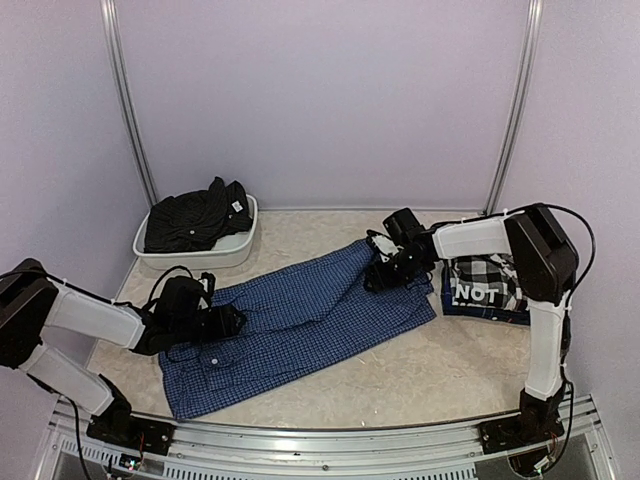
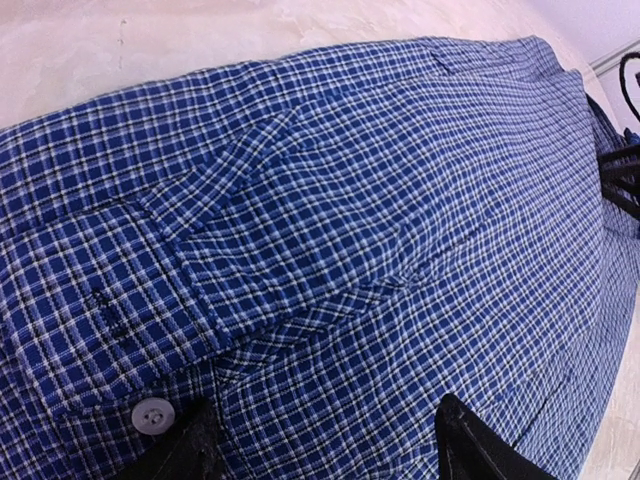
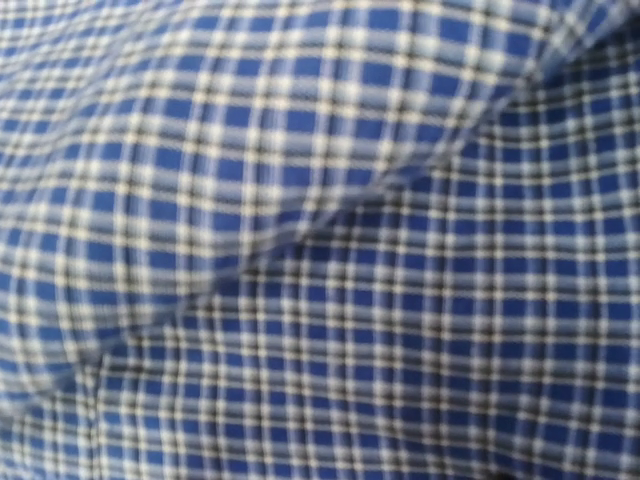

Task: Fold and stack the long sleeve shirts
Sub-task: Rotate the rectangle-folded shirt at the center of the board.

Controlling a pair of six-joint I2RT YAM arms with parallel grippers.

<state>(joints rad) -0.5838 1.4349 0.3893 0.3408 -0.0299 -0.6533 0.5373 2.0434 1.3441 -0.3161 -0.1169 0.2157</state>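
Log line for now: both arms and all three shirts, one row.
left fingers: apart over blue shirt, near-left end | right fingers: at its far-right end, opening unclear | black shirt: in bin | black-and-white shirt: folded, right

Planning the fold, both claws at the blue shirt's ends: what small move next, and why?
Probably close the left claw on the blue shirt: its fingers stand apart over cloth by a button, pinching nothing; the right claw is at the far end.

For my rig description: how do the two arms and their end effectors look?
The left arm and right arm have white link shells, black joint housings and thin black cables looping outside. The left end effector and right end effector are black.
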